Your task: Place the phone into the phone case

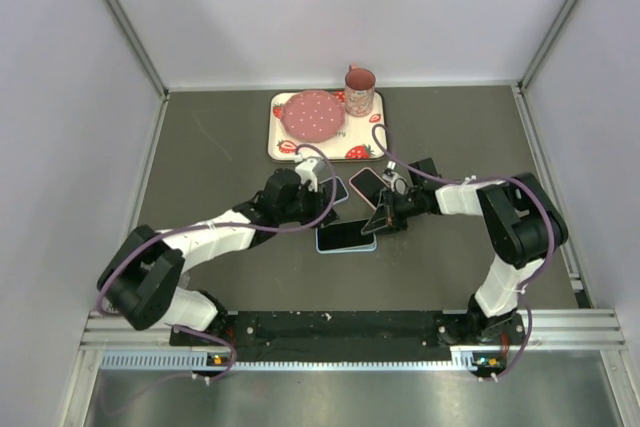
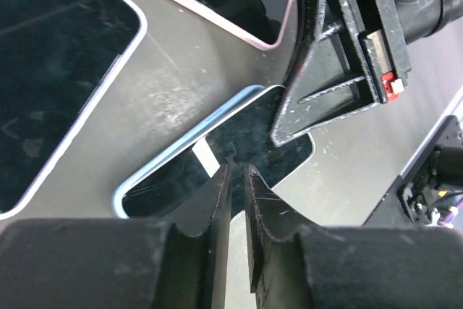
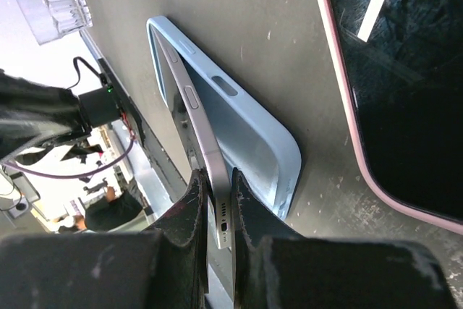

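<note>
A dark-screened phone (image 1: 345,234) lies partly in a light blue case (image 1: 347,248) in the middle of the table. In the right wrist view the phone (image 3: 199,128) stands tilted, its far end down in the case (image 3: 257,146) and its near end raised. My right gripper (image 3: 217,179) is shut on that raised end, also visible in the top view (image 1: 381,217). My left gripper (image 2: 236,170) is shut and empty. Its tips are over the phone's screen (image 2: 282,142) near its long edge, and I cannot tell if they touch. The case rim (image 2: 187,140) shows beside it.
A pink-cased phone (image 1: 368,184) and a white-cased phone (image 1: 335,190) lie just behind the blue case, close to both grippers. A strawberry-print tray (image 1: 284,139) at the back holds a pink plate (image 1: 312,115) and a cup (image 1: 359,91).
</note>
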Tool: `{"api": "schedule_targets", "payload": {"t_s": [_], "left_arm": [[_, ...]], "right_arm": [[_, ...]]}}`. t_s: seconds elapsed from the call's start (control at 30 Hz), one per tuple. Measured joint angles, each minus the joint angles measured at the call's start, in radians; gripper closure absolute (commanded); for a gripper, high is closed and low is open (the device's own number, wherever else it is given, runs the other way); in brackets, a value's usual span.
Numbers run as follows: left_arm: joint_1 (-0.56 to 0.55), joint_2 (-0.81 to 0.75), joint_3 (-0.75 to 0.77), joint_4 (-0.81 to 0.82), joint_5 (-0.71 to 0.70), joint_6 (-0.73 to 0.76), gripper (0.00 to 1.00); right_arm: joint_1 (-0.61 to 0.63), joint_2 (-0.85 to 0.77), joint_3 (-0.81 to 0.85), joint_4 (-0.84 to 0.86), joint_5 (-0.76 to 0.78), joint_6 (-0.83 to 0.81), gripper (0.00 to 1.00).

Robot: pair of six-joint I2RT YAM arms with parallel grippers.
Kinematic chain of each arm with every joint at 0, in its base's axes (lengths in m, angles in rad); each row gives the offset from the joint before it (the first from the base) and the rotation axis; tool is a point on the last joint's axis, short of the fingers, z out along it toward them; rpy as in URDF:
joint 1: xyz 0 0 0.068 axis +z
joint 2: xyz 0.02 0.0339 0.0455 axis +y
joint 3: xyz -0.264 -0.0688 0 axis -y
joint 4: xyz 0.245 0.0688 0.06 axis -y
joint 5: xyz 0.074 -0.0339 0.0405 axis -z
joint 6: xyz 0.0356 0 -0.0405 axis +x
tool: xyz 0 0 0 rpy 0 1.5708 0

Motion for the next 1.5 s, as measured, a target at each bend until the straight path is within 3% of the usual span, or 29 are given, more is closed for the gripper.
{"api": "schedule_targets", "payload": {"t_s": [0.13, 0.7, 1.07, 1.5], "left_arm": [[-0.037, 0.075, 0.024, 0.032, 0.043, 0.002, 1.00], [-0.097, 0.257, 0.027, 0.142, 0.110, -0.047, 1.00], [-0.095, 0.299, 0.057, 0.149, 0.126, -0.058, 1.00], [-0.085, 0.299, 0.088, 0.063, 0.139, -0.042, 1.00]], "right_arm": [[0.004, 0.008, 0.005, -0.007, 0.007, -0.004, 1.00], [0.040, 0.047, 0.061, -0.068, 0.053, -0.028, 0.96], [0.098, 0.064, 0.152, -0.214, 0.187, -0.026, 0.66], [0.176, 0.042, 0.225, -0.353, 0.375, -0.030, 0.54]]}}
